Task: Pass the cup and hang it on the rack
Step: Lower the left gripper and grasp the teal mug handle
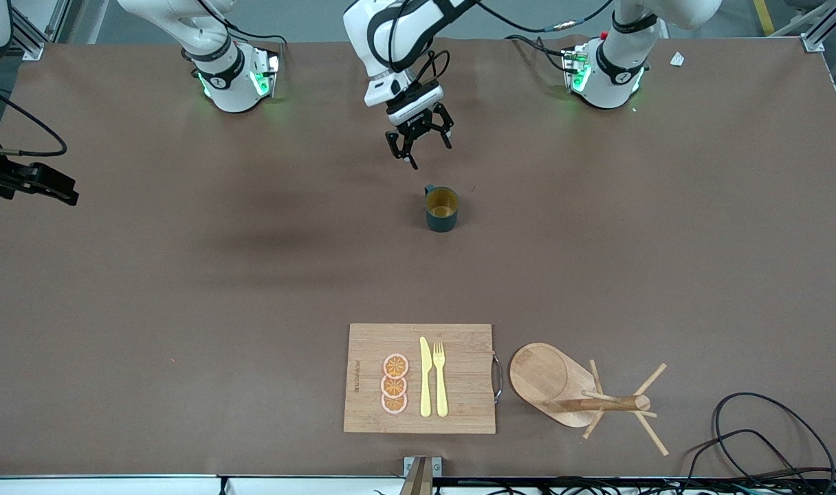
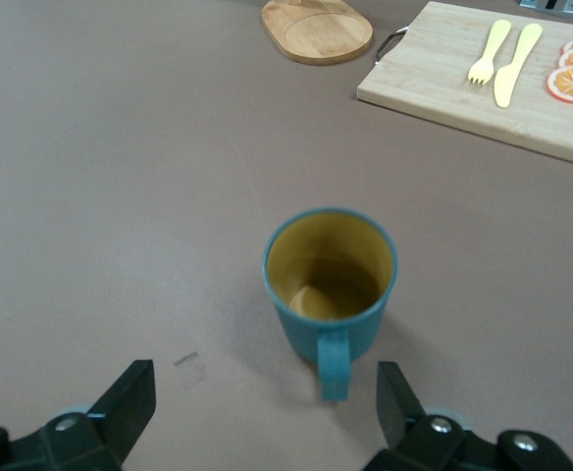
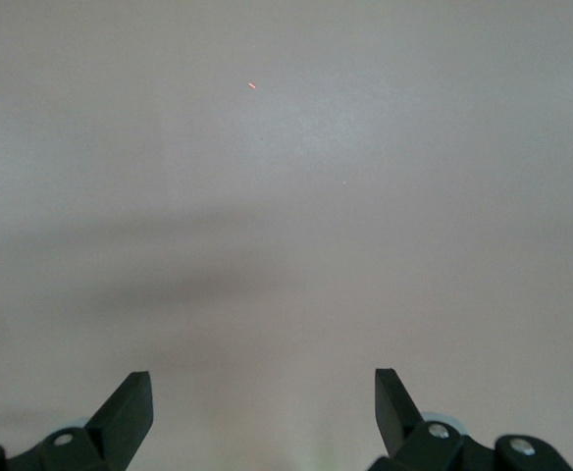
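A cutting board and the upright rack lie nearest the camera. The left gripper, jaws spread and empty, hovers just beside the upright cup at mid-table, handle facing it, likely lining up a grasp. The right gripper, jaws open, waits over bare table.

Right claw partly cut off.
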### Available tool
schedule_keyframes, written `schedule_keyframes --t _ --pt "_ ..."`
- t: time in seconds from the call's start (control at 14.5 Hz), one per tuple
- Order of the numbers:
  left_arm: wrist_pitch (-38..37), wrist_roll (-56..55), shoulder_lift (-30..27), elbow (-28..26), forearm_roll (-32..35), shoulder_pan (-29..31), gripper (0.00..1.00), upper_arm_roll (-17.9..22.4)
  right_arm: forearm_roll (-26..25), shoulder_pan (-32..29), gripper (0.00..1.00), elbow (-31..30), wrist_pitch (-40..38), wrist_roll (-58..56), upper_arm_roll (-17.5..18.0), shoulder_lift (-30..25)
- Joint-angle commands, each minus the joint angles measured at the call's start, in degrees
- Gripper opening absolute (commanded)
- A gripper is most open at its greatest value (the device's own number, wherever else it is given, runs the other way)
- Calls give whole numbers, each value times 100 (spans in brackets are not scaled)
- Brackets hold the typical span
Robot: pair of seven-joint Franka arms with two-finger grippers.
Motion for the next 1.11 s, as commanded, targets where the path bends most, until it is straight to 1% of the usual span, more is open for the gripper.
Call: schedule_keyframes --t 0.0,0.14,0.28,0.41,0.62,0.83,0.97,1.04 --pt "0 -507 302 -70 643 -115 97 4 54 -291 100 -91 12 -84 281 -146" --pt "-52 -851 505 -70 1048 -229 90 13 54 -273 100 -65 4 -84 290 -146" --pt "-114 -869 594 -79 1146 -256 89 21 54 -265 100 -64 -23 -84 290 -146" --pt "-141 -861 716 -61 1444 -238 88 30 63 -264 100 -56 -23 -84 308 -146" --pt "-132 -869 945 79 1796 -220 82 153 54 -282 100 -56 -14 -93 273 -146" --pt "-132 -861 1051 281 1814 -194 74 180 45 -282 100 -38 -153 -93 141 -164" --pt "-132 -869 1129 343 1814 -185 69 214 54 -291 100 207 -391 -67 158 -146" --pt "-132 -869 1156 361 1814 -194 63 276 54 -299 100 217 -392 -67 158 -129"
